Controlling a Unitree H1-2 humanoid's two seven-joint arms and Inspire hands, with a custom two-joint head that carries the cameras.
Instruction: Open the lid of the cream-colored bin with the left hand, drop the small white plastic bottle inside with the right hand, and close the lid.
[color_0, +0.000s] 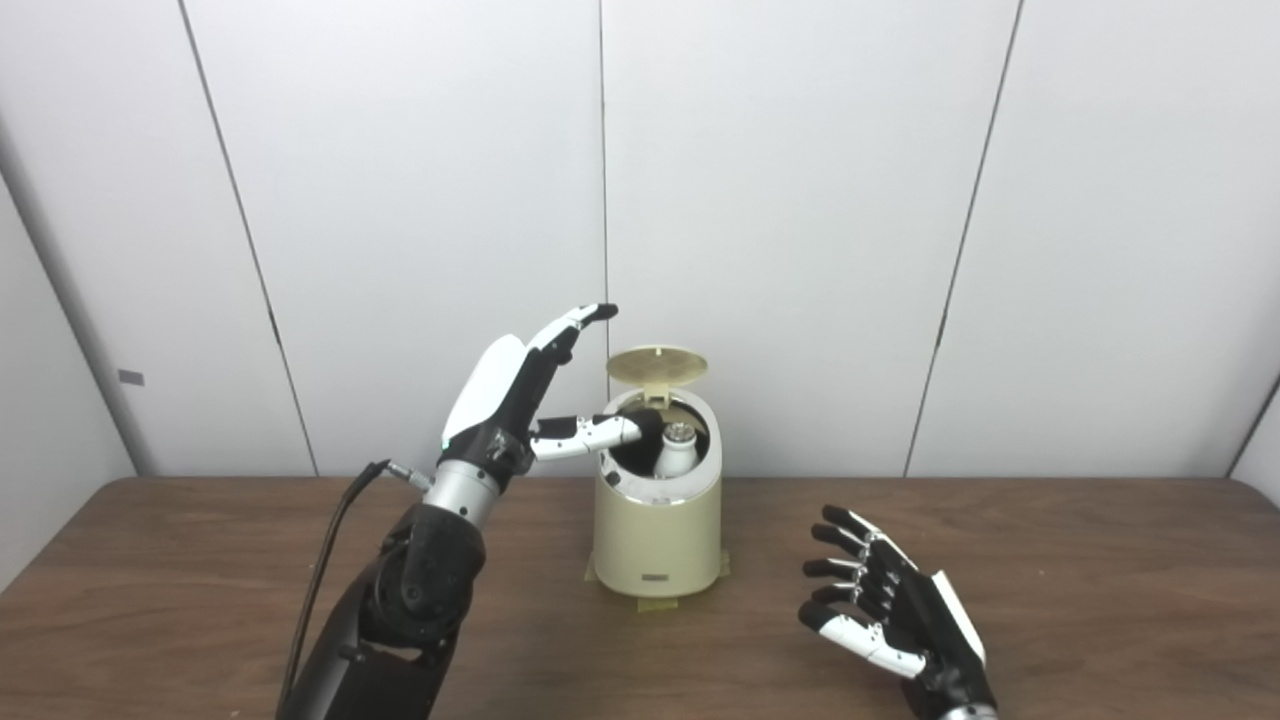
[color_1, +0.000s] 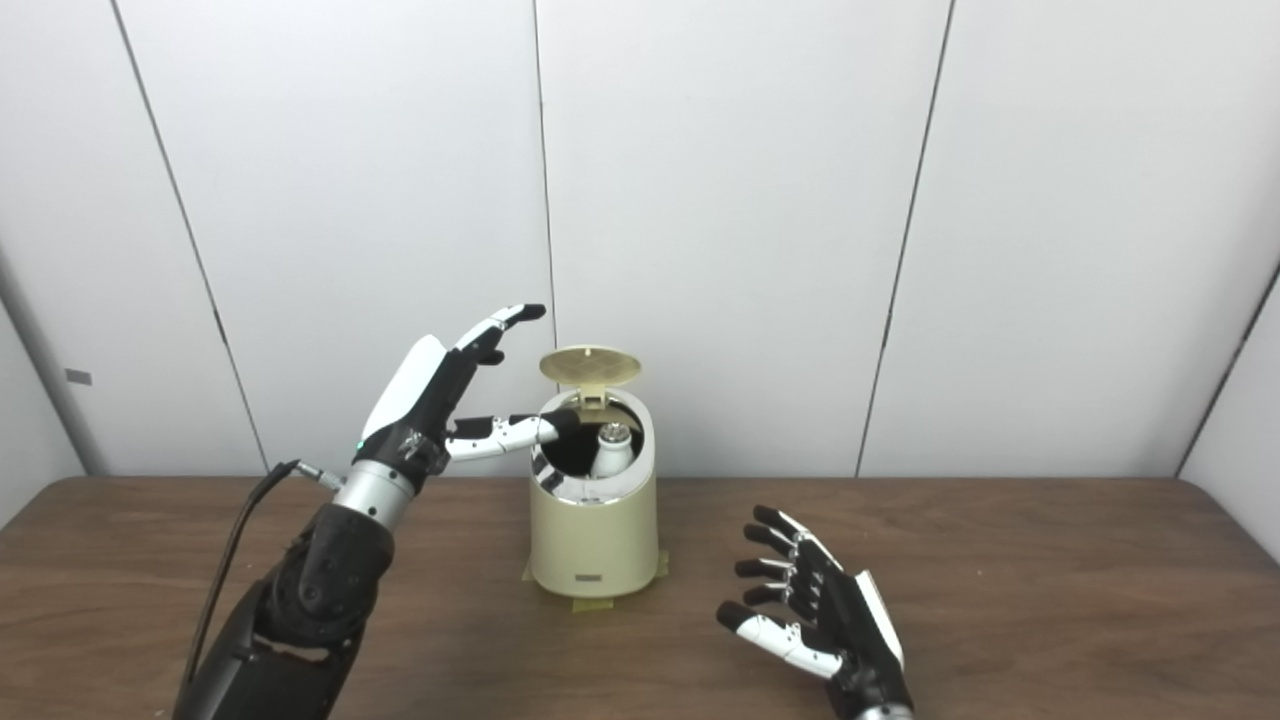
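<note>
The cream-colored bin (color_0: 657, 530) stands upright in the middle of the wooden table (color_0: 1050, 560). Its round lid (color_0: 657, 366) is tipped up and back on its hinge. Inside the dark opening the small white plastic bottle (color_0: 677, 452) stands with its silver cap showing. My left hand (color_0: 520, 395) is raised just left of the bin, open, fingers pointing up toward the lid, thumb reaching over the rim. My right hand (color_0: 885, 612) hovers above the table to the right of the bin, open and empty, fingers spread.
Yellow tape (color_0: 650, 603) shows under the bin's base. A black cable (color_0: 330, 560) runs along my left forearm. White wall panels (color_0: 800, 200) stand right behind the table's far edge.
</note>
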